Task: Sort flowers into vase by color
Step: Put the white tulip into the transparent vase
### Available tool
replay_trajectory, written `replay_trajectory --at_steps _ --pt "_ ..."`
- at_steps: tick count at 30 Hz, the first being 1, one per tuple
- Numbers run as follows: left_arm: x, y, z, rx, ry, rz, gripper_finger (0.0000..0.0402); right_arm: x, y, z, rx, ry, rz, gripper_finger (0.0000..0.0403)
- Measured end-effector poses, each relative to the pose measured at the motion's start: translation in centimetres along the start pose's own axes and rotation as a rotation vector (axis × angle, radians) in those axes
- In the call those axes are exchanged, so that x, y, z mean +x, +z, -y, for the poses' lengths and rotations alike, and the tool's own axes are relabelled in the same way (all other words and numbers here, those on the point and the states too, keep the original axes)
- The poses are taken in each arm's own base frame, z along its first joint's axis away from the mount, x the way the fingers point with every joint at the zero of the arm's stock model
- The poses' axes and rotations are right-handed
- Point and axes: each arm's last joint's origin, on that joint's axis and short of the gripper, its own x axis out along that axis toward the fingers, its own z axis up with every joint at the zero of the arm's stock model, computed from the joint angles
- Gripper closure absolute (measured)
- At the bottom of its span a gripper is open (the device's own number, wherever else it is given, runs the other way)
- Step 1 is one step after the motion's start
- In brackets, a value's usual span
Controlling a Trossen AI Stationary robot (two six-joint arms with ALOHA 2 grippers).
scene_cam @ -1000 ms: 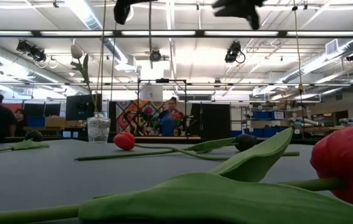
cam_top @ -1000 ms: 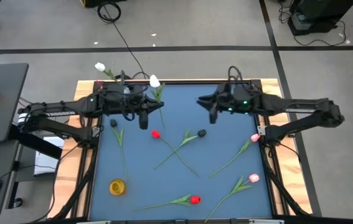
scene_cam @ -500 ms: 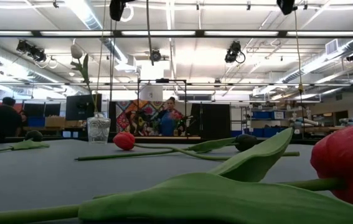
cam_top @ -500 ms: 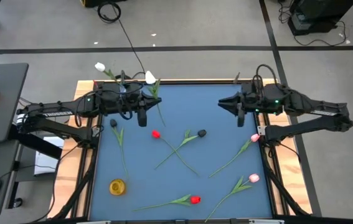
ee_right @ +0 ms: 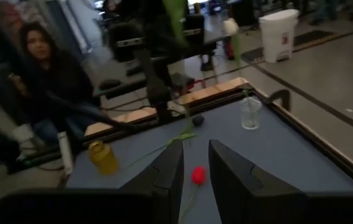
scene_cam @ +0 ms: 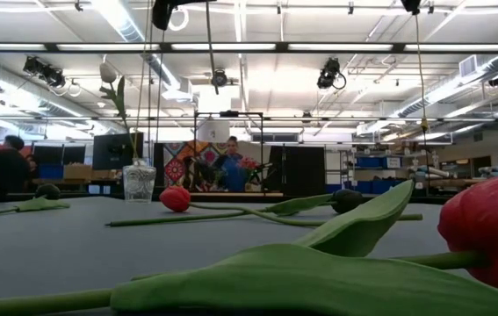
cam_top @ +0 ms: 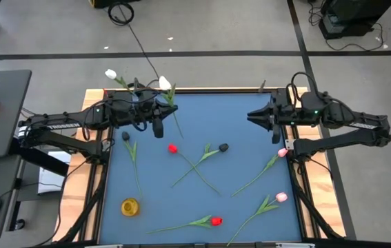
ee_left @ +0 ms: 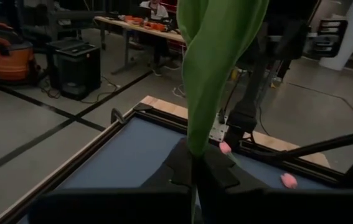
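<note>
Overhead, two dark robot arms reach over a blue table [cam_top: 250,158] strewn with artificial tulips. At the far left corner stands a clear glass vase [scene_cam: 139,183] with one white tulip [cam_top: 110,74] already in it, its head leaning out past the table edge. The left gripper [cam_top: 158,128] hangs just beside that corner, its fingers clamped on the green stem of a second white tulip [cam_top: 165,84]. In its wrist view a broad leaf [ee_left: 216,56] rises straight up from the closed fingers, so the stem's long axis stands close to upright, head uppermost. Seen from above, that head sits near the far edge, a little to the right of the vase, so the flower looks to need carrying leftward and then lowering stem first.

The right gripper [cam_top: 267,121] waits raised near the far right of the table, holding nothing, its fingers [ee_right: 164,174] slightly apart.

Lying flat on the mat are two red tulips [cam_top: 172,148], two pink tulips [cam_top: 282,153] at the right side and two black tulips [cam_top: 223,147]. A small yellow vase [cam_top: 130,206] sits near the front left. The left arm is plainly nearer the glass vase
</note>
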Motion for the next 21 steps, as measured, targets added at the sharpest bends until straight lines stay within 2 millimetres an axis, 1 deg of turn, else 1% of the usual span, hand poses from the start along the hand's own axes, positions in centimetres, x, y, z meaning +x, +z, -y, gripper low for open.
replay_trajectory --at_steps 10,21 --pt "-0.01 0.08 -0.08 -0.005 0.036 0.014 0.0391 0.03 0.02 -0.03 -0.031 0.012 -0.001 0.0319" --pt "-0.01 0.27 -0.05 -0.004 0.034 0.034 0.0391 0.16 -0.01 -0.03 -0.032 0.011 -0.005 0.0319"
